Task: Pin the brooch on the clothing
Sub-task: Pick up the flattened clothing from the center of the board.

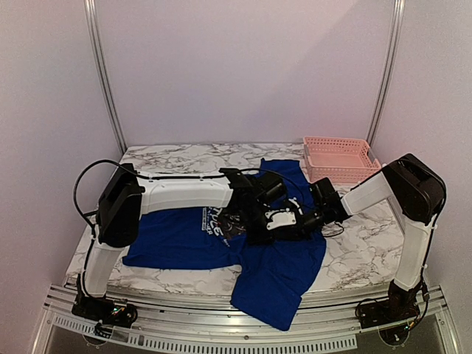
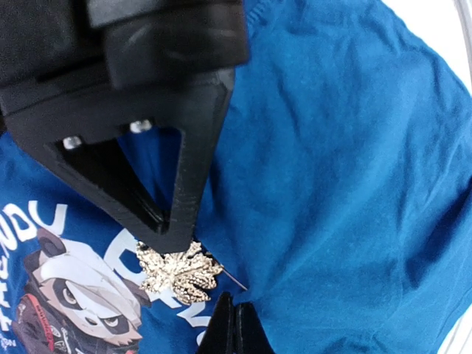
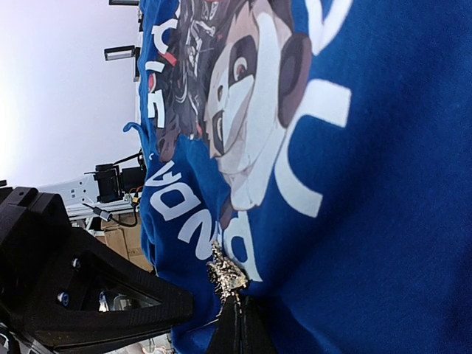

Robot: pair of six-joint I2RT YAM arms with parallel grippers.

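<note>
White walls and aluminium posts close in a marble table [image 1: 354, 258] with a pink plastic basket [image 1: 339, 158] at its back right. From above, the blue T-shirt [image 1: 177, 236] lies across the table's middle, a sleeve hanging over the near edge.

In the left wrist view, the right gripper is clenched, apparently on the upper edge of the brooch [image 2: 181, 273], which rests on the chest print [image 2: 74, 295] by the white lettering. Its thin pin [image 2: 236, 281] points toward the left gripper, which is also closed just below. The brooch is a gilt, lacy leaf, stiff and glittering; the jersey is soft, matte and rumpled.

In the right wrist view, the right fingertips hold the brooch; whether they nip cloth cannot be told. The step likely goes best with the cloth kept taut while the pin slides shallowly through it, without twisting the leaf.
</note>
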